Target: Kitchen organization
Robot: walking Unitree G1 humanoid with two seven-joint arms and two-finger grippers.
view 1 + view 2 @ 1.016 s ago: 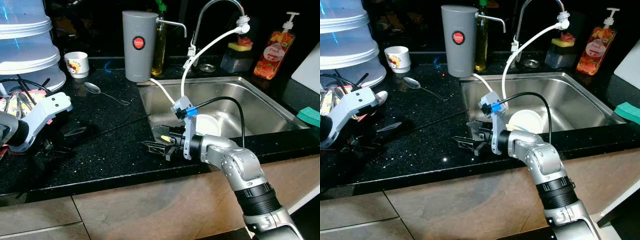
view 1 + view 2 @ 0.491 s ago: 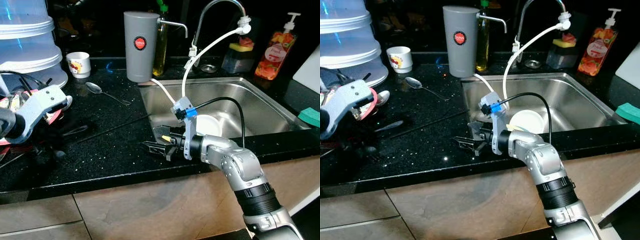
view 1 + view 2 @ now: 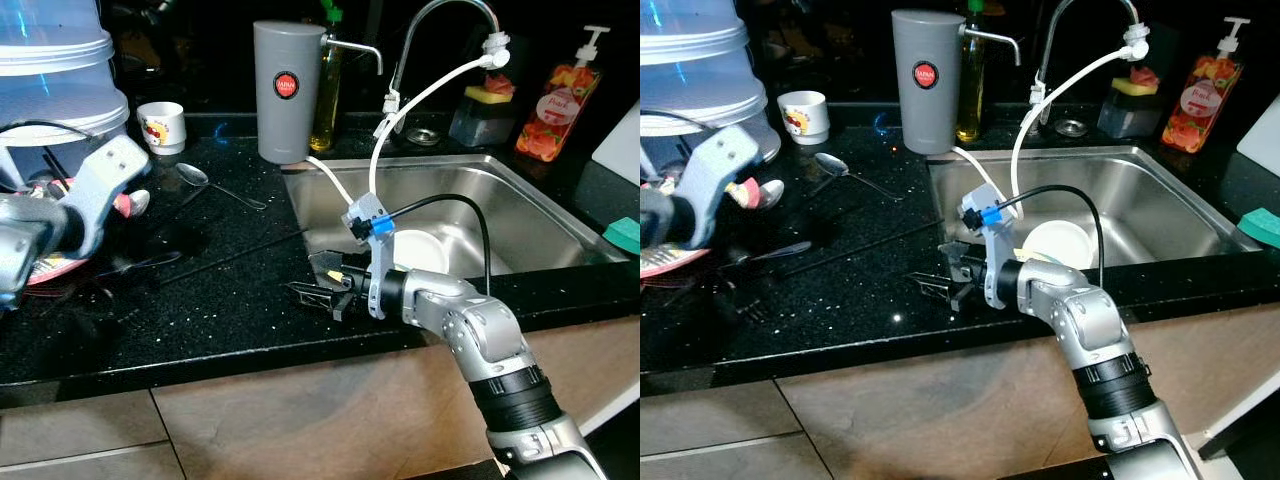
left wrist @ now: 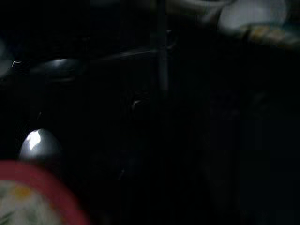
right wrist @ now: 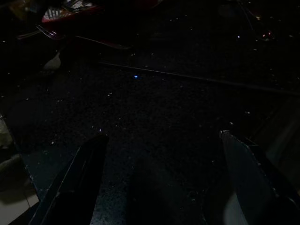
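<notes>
Right tool (image 3: 312, 288), fingers spread and empty at frame centre, hovers over the black table (image 3: 230, 300) beside the sink (image 3: 520, 215), apparently poised to collect scattered cutlery.

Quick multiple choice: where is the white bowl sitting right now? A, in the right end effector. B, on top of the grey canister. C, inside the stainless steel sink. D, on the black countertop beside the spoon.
C: the white bowl lies down in the basin of the stainless steel sink, behind the right arm's wrist, while the right end effector is open over the black countertop with nothing between its fingers.
</notes>
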